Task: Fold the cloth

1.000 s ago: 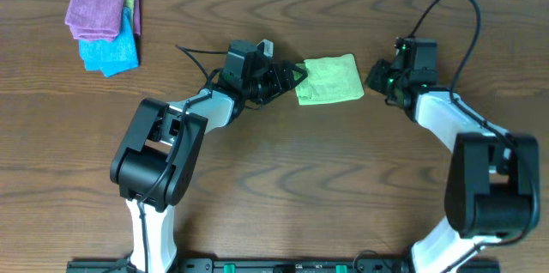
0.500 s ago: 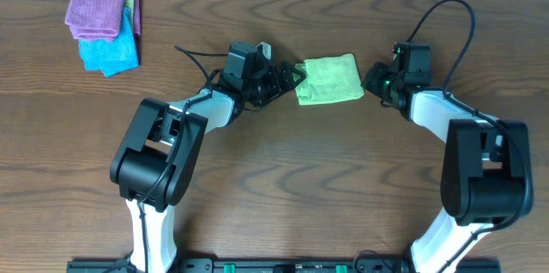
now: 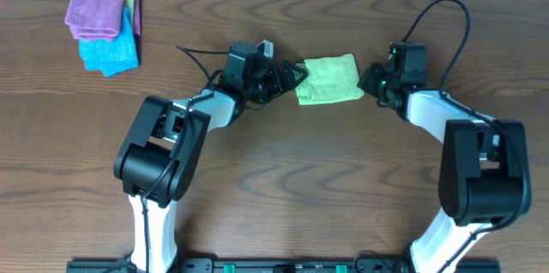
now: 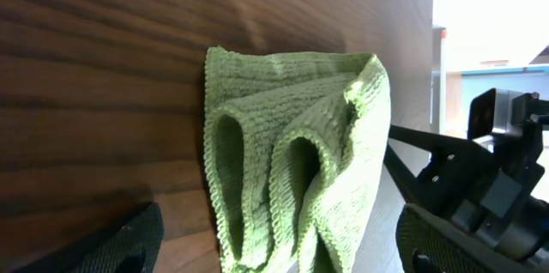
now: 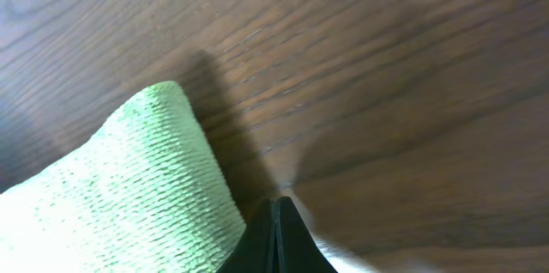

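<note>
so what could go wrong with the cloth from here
The cloth has loose looped layers facing the open left gripper; moving it carelessly could snag one and undo the fold. The shut right gripper sits at the opposite edge, so a push there might slide or rumple the cloth.

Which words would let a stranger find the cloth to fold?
On the wooden table, look at the middle of the far half. The cloth there is yellow-green and lies alone; the purple cloth and blue cloth sit stacked in the far left corner.
</note>
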Action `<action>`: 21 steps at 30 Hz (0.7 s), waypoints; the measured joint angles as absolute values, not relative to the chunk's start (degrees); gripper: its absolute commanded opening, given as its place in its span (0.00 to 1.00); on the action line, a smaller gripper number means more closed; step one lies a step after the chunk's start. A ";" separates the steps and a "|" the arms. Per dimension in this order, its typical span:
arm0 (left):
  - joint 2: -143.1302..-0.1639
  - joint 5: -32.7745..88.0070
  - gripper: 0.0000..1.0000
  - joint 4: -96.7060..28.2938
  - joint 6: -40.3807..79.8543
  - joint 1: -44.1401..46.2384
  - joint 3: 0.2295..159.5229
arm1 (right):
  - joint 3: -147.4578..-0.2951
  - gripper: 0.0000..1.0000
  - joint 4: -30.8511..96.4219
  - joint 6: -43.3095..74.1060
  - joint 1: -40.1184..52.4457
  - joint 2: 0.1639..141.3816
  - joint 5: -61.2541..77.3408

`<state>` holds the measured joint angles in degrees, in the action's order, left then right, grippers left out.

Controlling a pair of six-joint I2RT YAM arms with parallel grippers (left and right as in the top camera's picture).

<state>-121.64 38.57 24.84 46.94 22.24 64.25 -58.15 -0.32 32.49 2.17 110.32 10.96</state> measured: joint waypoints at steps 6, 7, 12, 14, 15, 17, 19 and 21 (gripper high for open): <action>-121.78 38.89 0.89 25.15 47.81 22.24 64.31 | -58.17 0.02 -1.63 32.88 4.27 112.16 11.55; -121.78 38.89 0.89 25.15 47.83 22.24 64.31 | -58.17 0.02 -2.50 33.08 4.80 112.90 11.79; -121.80 39.03 0.89 25.15 47.83 22.24 64.31 | -58.81 0.02 -5.04 34.15 7.42 114.17 12.93; -121.80 39.03 0.89 25.12 47.83 22.24 64.31 | -58.92 0.01 -5.19 34.30 8.29 114.32 13.26; -121.80 39.03 0.90 25.12 47.83 22.24 64.31 | -58.98 0.01 -5.10 34.35 8.54 114.34 13.34; -121.80 39.05 0.85 24.51 47.81 22.24 64.51 | -59.27 0.01 -4.69 34.35 8.62 114.39 13.52; -121.86 39.05 0.57 23.73 48.16 22.24 64.69 | -59.66 0.02 -4.16 34.37 8.60 114.41 13.56; -122.85 39.24 0.43 23.22 48.18 22.31 64.66 | -60.36 0.01 -4.05 34.35 8.60 114.50 14.00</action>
<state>-122.85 39.24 23.22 48.18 22.31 64.66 -60.36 -4.05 34.35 8.60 114.50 14.00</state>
